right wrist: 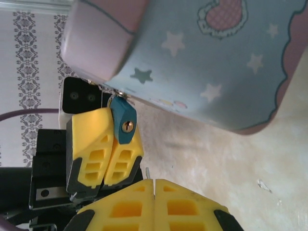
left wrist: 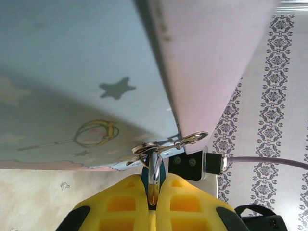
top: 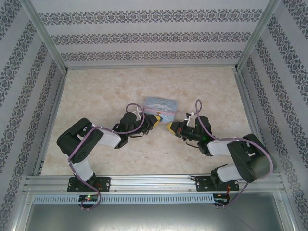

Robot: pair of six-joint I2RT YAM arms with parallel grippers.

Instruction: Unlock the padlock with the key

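Note:
The small teal padlock (right wrist: 122, 124) hangs from the hasp at the middle of the tin's front side, its brass keyhole facing the right wrist camera. My left gripper (left wrist: 154, 186) is shut on the padlock (left wrist: 154, 175), with the yellow fingers (right wrist: 103, 147) clamping its teal body and the metal shackle running up into the hasp. My right gripper (right wrist: 154, 182) is shut on the key (right wrist: 148, 172); just a thin metal tip pokes out between the pads. That tip sits a short way below the keyhole and apart from it. From above, the left gripper (top: 156, 120) and right gripper (top: 172, 127) face each other in front of the tin.
The light-blue cartoon tin box (top: 160, 104) with a pink lid rests mid-table, right behind both grippers. Patterned walls enclose the marbled tabletop (top: 96, 96) on three sides. The metal rail (top: 154, 182) with the arm bases runs along the near edge.

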